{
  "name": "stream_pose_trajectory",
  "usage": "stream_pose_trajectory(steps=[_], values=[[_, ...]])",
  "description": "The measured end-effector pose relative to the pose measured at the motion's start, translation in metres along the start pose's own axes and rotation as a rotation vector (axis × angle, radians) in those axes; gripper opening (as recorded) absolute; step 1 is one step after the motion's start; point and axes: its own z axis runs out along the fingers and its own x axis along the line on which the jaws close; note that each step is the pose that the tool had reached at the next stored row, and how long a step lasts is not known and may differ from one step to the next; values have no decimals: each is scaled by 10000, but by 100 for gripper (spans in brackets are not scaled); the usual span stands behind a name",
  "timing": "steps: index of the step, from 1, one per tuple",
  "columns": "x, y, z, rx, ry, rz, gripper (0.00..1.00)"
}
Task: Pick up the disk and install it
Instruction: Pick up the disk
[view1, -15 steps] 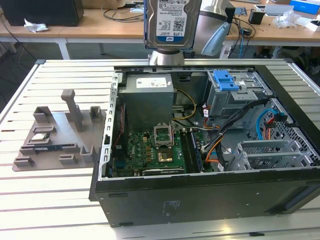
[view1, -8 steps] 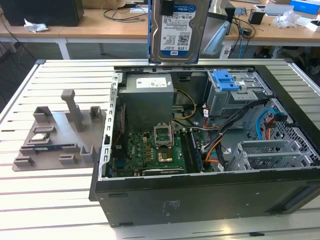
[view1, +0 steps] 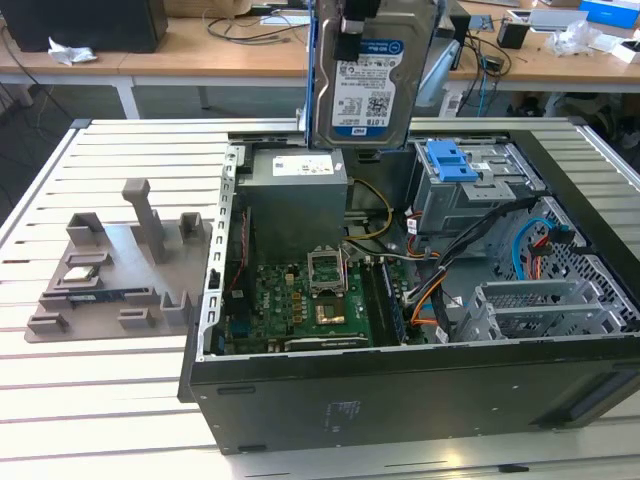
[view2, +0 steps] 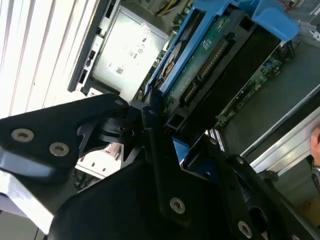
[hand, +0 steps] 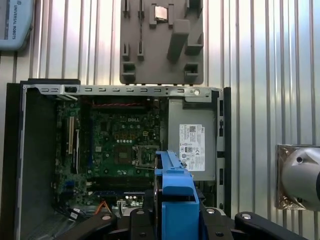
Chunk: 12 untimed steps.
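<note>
My claw (view1: 357, 30) was clenched on the disk (view1: 372, 90), holding it upright in the air above the open computer case (view1: 400, 390), over the grey power-supply box (view1: 296, 175). In the first wrist view its blue side rail (hand: 175, 185) showed in front of the motherboard (hand: 120, 145).
</note>
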Motion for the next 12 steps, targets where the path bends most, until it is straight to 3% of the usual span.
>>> stream_pose_trajectory(steps=[5,12], values=[[271,-42,85,0,-1,0,37],[435,-76,110,0,0,0,37]])
